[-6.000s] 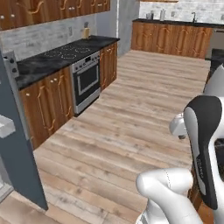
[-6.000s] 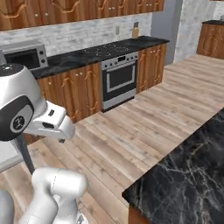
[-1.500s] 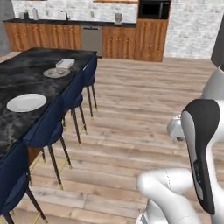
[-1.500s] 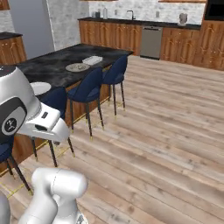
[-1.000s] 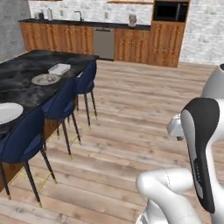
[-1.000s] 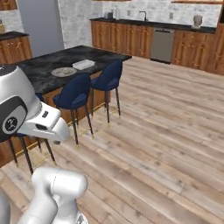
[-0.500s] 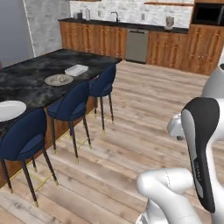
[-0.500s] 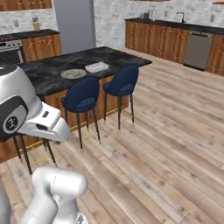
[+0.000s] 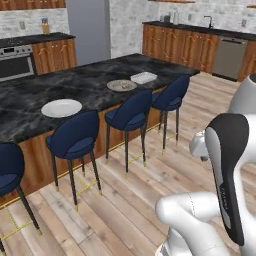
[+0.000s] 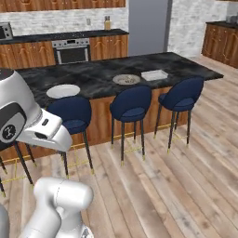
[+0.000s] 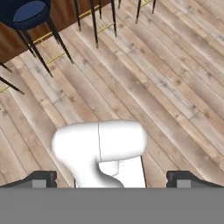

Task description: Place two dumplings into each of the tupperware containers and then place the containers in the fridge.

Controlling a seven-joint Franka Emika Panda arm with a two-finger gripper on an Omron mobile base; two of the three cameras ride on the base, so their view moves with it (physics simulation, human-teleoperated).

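Observation:
One tupperware container [image 9: 143, 77] [image 10: 154, 75], a pale shallow tray, lies on the black marble island [image 9: 30, 92] [image 10: 93, 74] near its far end. Beside it sits a round grey plate [image 9: 121, 85] [image 10: 126, 79]; whether dumplings lie on it is too small to tell. A plain grey panel stands behind the island. In the hand view my gripper [image 11: 113, 180] is open, its tips wide apart, pointing down at the wooden floor far from the island.
Several navy bar stools [image 9: 131, 112] [image 10: 132, 104] line the near side of the island. A round white plate [image 9: 61, 107] [image 10: 63, 90] lies on the counter. A steel oven [image 9: 15, 62] [image 10: 72, 51] stands at the back wall.
The whole picture has shifted: the base has kept turning and driving, so the island sits further right and the oven has come into view. The folded arm holds the same pose.

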